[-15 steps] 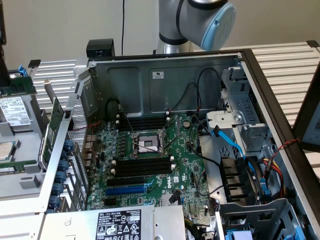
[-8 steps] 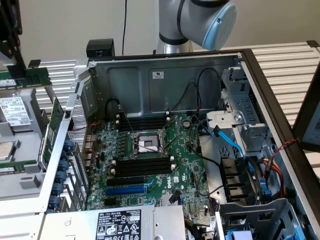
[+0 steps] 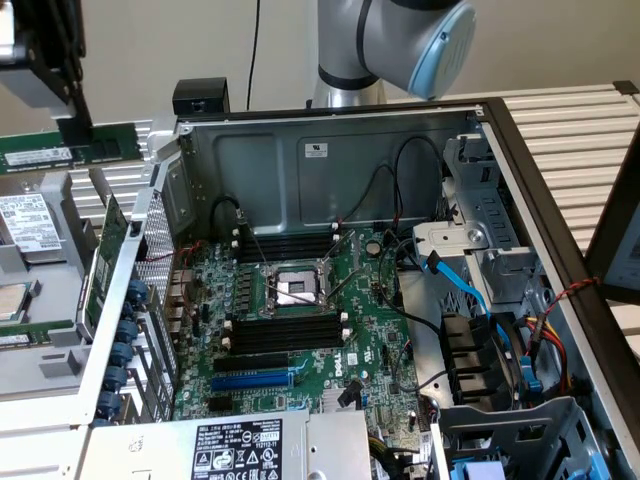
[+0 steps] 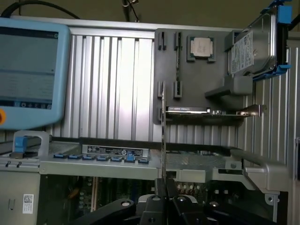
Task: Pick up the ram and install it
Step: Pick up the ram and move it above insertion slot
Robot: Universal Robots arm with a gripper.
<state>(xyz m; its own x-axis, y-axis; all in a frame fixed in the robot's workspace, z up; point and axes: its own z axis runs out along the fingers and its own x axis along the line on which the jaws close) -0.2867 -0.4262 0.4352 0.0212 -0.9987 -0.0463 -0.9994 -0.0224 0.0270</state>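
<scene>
Holding the ram (image 3: pixel 110 145) level and lengthwise, out beyond the computer case (image 3: pixel 330 112) on the exterior view's left; clamped on its thin green board with the gripper (image 3: pixel 75 135), fingers drawn together on it; seen edge-on from the wrist as a narrow upright strip rising from the fingertips; well apart from the empty black memory slots (image 3: pixel 285 330) on the motherboard (image 3: pixel 370 340); near the grey tray (image 3: pixel 60 330) with a processor chip (image 4: pixel 201 47), a hard drive (image 4: pixel 253 42) and a larger bracketed card (image 4: pixel 201 111).
</scene>
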